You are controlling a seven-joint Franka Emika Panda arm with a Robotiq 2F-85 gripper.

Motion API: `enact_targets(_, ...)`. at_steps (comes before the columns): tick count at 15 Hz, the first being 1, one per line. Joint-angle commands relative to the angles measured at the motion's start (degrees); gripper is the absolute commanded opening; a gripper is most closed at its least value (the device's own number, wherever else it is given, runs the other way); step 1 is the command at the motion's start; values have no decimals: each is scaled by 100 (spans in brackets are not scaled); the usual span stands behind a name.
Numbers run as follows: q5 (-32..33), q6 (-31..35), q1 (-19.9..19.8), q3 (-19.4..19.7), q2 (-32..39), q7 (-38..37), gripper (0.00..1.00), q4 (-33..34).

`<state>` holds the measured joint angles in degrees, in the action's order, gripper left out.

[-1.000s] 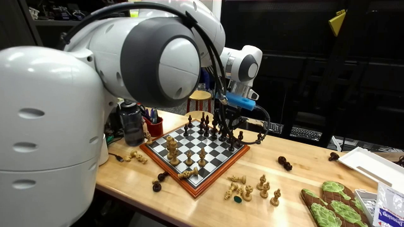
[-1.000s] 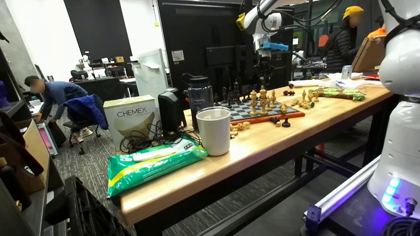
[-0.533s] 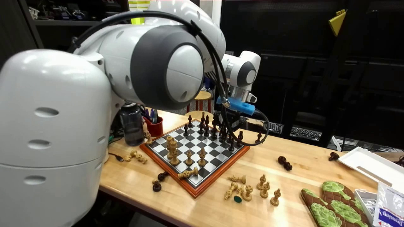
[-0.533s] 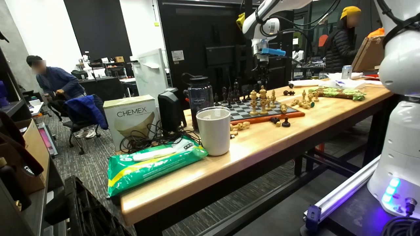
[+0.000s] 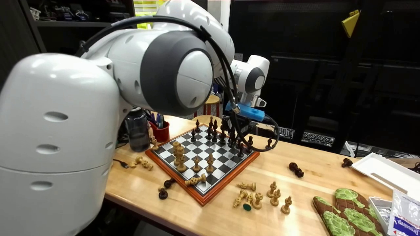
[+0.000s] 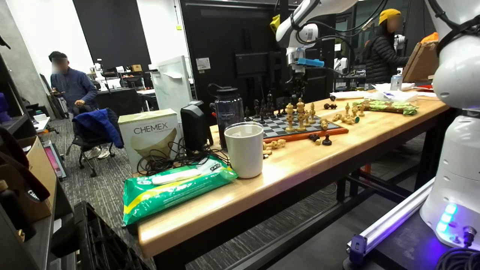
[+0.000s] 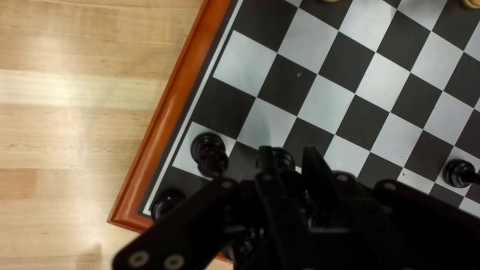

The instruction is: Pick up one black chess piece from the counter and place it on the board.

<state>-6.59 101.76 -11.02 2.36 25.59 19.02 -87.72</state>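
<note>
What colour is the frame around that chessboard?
The chessboard frame is a glossy reddish-brown; it shows best in the wrist view.

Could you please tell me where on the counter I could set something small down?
Bare counter lies between the board and the toppled black chess piece, and along the front edge between the white mug and the upright black piece. Crowded: the pale pieces beside the board, and the dark pieces around the gripper.
</note>
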Motion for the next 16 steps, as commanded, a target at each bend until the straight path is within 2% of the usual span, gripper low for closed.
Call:
enact_targets(1,2,284,1,-28,-73,143,6,-105)
enact_targets(9,289,897,52,25,-179,101,6,-453)
enact_targets(16,373,1016,38,-8,-202,117,6,-609)
